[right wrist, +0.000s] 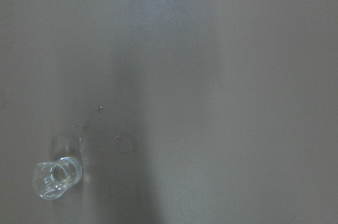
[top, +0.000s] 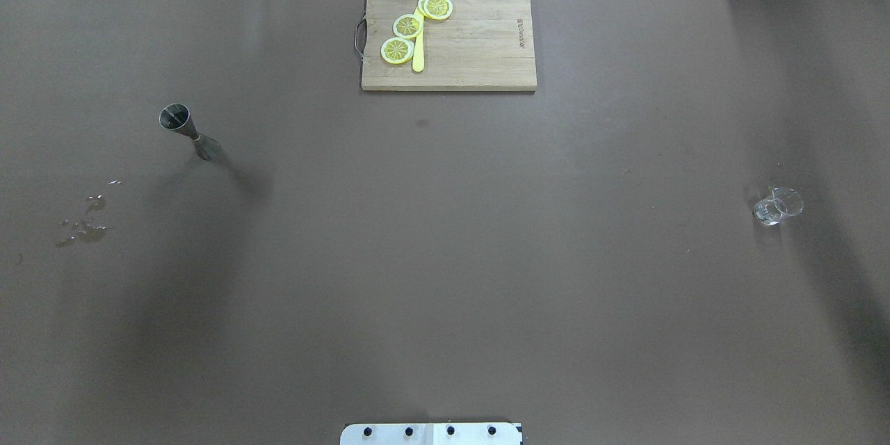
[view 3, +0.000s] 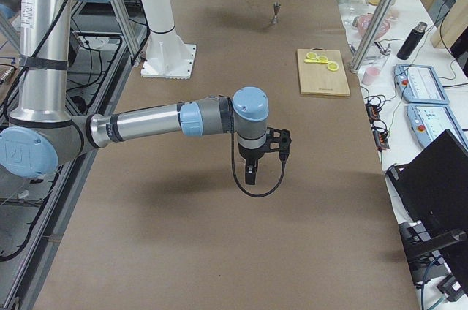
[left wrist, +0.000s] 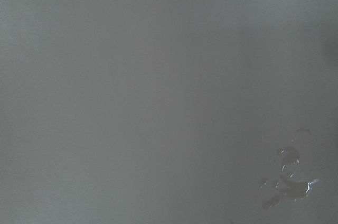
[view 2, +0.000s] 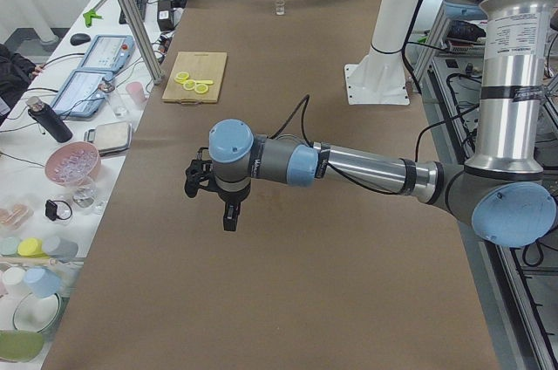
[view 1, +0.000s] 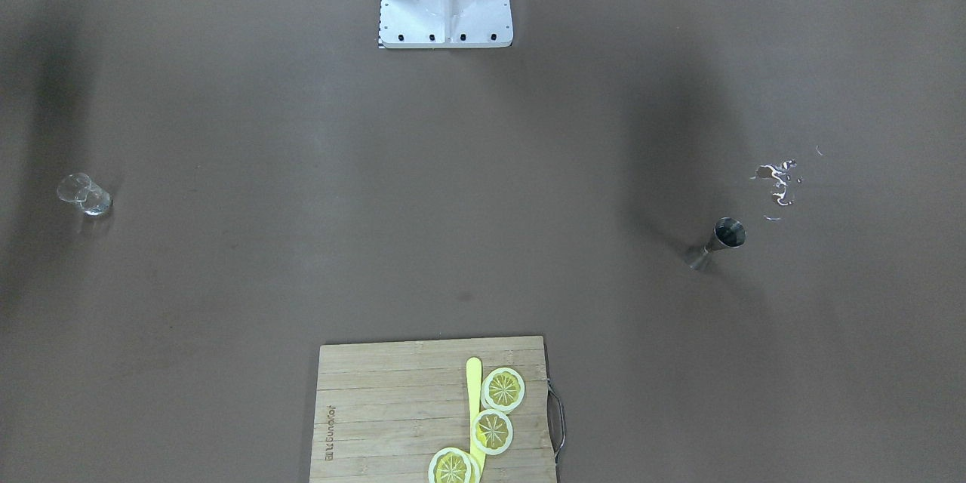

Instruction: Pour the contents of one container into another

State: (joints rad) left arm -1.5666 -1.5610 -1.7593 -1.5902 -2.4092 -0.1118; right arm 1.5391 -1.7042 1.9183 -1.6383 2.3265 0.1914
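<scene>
The left claw [view 2: 197, 185] and right claw [view 3: 284, 149] hang above the table [view 2: 288, 309] (well apart), and both are wide open.

A brown-covered table [top: 445, 257] sits beside a cluttered white bench [view 2: 22, 204] and aluminium posts [view 2: 131, 17]

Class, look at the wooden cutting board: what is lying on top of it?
On the cutting board lie at least three lemon slices and a yellow stick. The slices cover parts of the stick, so its full shape is hidden.
</scene>
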